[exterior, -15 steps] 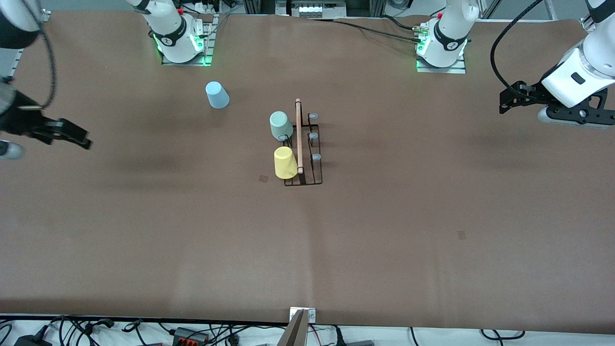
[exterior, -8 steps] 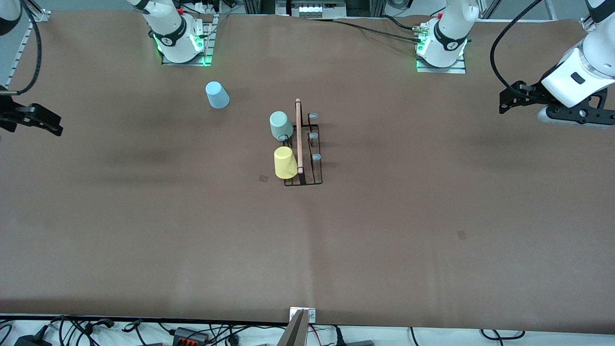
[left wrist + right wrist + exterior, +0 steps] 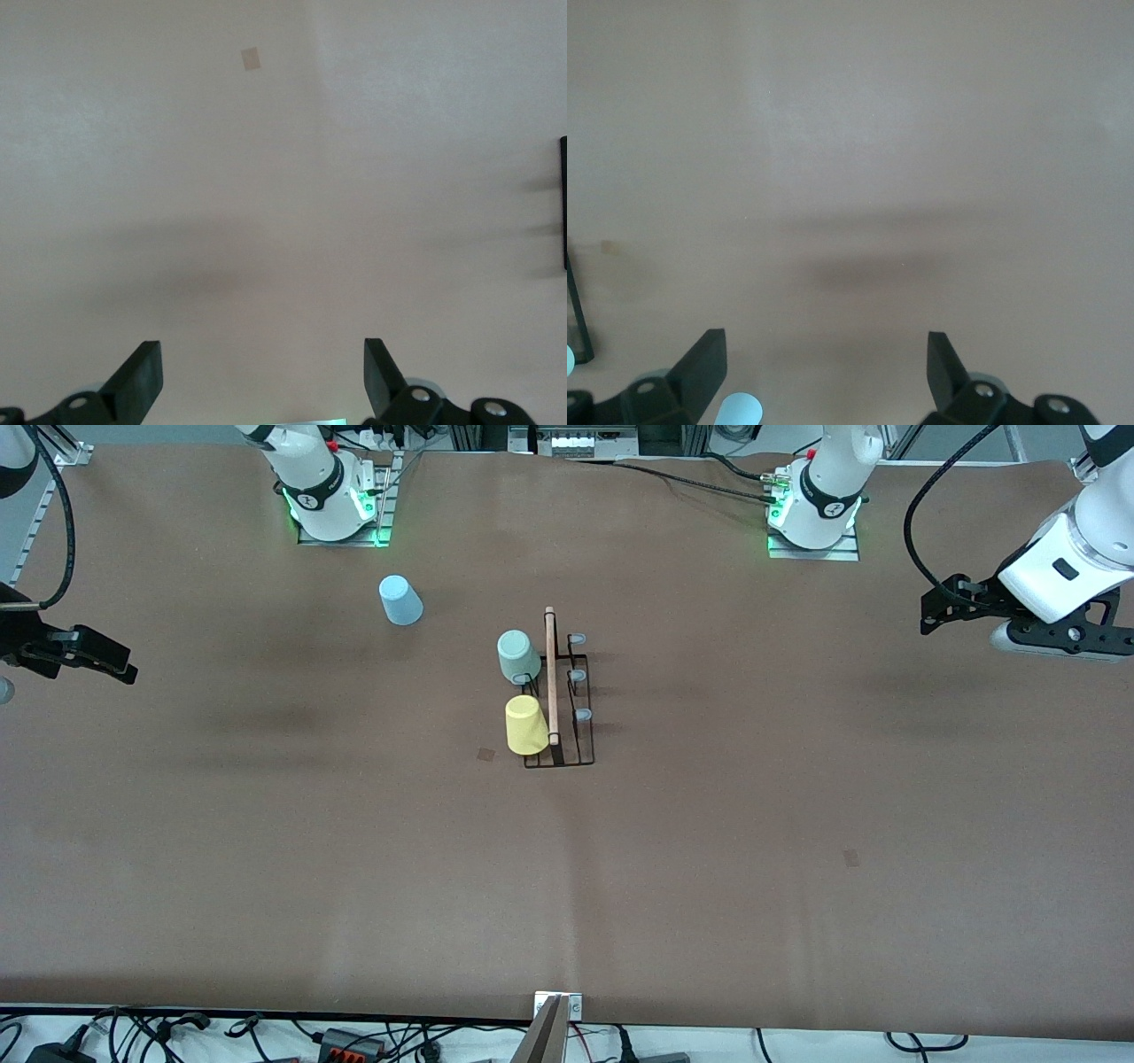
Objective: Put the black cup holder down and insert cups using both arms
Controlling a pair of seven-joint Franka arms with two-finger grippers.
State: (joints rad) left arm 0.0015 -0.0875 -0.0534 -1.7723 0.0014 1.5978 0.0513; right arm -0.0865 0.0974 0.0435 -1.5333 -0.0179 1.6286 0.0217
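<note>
The black cup holder (image 3: pixel 580 731) stands mid-table with its wooden rod handle (image 3: pixel 551 677) on top. A mint green cup (image 3: pixel 518 656) and a yellow cup (image 3: pixel 525 725) sit upside down on its pegs, on the side toward the right arm. A light blue cup (image 3: pixel 400 600) stands upside down on the table, farther from the front camera, toward the right arm's base. My left gripper (image 3: pixel 928 613) (image 3: pixel 260 372) hangs open and empty over the left arm's end of the table. My right gripper (image 3: pixel 120 664) (image 3: pixel 824 359) hangs open and empty over the other end. The light blue cup (image 3: pixel 738 410) shows in the right wrist view.
The table (image 3: pixel 709 850) is covered in brown paper with small darker patches (image 3: pixel 486 754) (image 3: pixel 850 857) (image 3: pixel 252 58). The arms' bases (image 3: pixel 332 500) (image 3: pixel 815 509) stand along its edge farthest from the front camera. Cables lie off the near edge.
My right gripper has drawn back toward its end of the table, then eased slightly inward again. The left arm and all cups have stayed still.
</note>
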